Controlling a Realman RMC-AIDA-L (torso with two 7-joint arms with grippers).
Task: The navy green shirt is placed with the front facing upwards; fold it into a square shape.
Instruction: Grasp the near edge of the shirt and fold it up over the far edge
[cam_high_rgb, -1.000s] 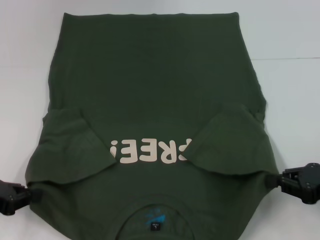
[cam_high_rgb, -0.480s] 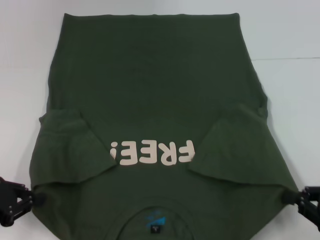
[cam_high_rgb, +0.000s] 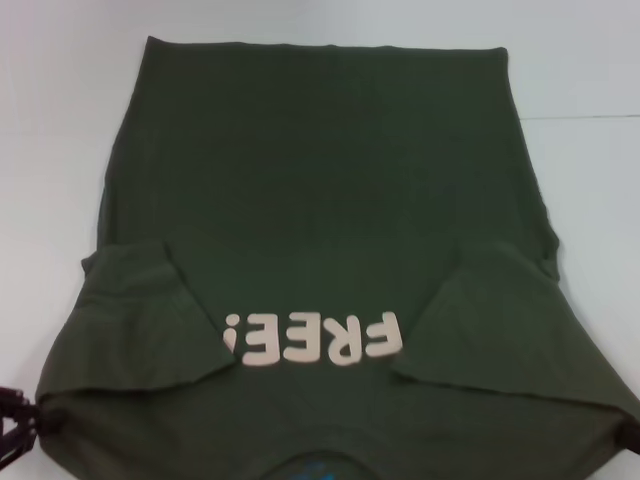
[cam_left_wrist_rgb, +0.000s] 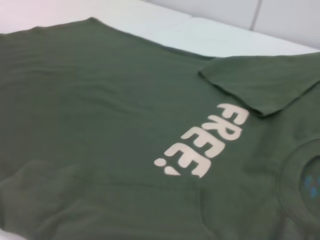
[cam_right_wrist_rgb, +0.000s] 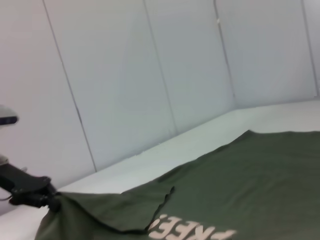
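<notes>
Head view shows my left gripper (cam_high_rgb: 22, 428) pinching the navy green shirt (cam_high_rgb: 320, 200) at its shoulder corner; my right gripper (cam_high_rgb: 634, 440) barely shows, so I cannot tell.

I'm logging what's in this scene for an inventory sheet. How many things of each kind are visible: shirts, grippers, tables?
Shirts: 1, the navy green shirt, both sleeves folded in over the chest.
Grippers: 2, the left gripper at the shirt's near left corner and the right gripper barely in view at the near right corner.
Tables: 1, the white table.
Total: 4
</notes>
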